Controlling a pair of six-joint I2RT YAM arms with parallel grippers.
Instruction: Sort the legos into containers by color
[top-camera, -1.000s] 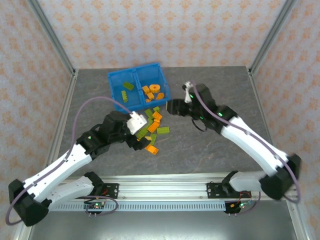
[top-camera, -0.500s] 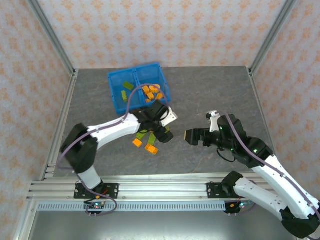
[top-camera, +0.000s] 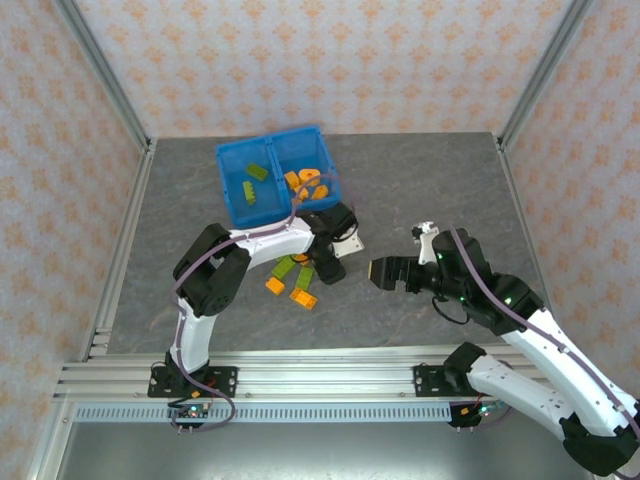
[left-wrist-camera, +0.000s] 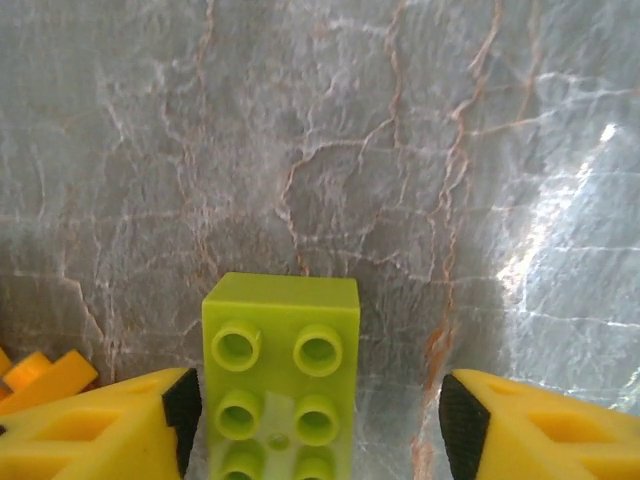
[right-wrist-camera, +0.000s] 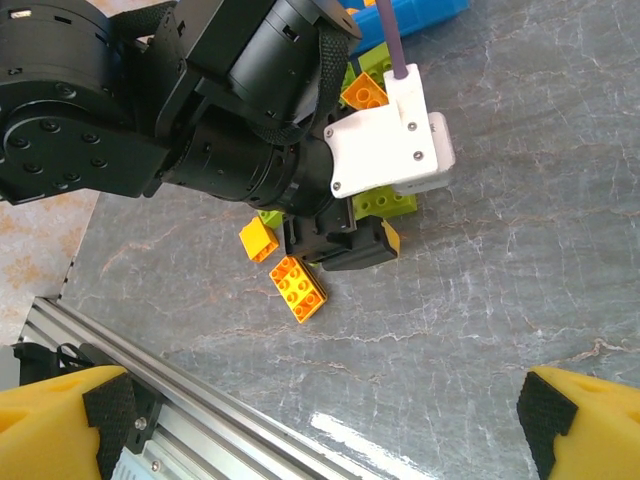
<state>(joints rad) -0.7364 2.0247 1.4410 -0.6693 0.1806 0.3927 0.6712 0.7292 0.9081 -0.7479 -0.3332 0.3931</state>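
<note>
In the left wrist view an olive-green lego (left-wrist-camera: 280, 370) lies studs up on the table between my open left fingers (left-wrist-camera: 100, 435), nearer the left one. From above, my left gripper (top-camera: 327, 268) hangs over the loose pile: orange legos (top-camera: 303, 298) and green legos (top-camera: 285, 268). The right wrist view shows an orange brick (right-wrist-camera: 297, 288) just below the left gripper (right-wrist-camera: 335, 245). The blue bin (top-camera: 228, 160) holds green legos (top-camera: 250, 185) in its left compartment and orange legos (top-camera: 305, 182) in its right. My right gripper (top-camera: 372, 272) stands open, right of the pile.
A metal rail (top-camera: 320, 362) runs along the table's near edge, and frame posts (top-camera: 105, 70) rise at the back corners. Bare grey table (top-camera: 430, 190) lies right of the bin. The left arm (top-camera: 215, 270) is raised in an arch, its gripper reaching down over the pile.
The left arm has folded inward, its gripper shifting a little right over the pile. The right arm drew back from beside the bin a second ago and has held still since.
</note>
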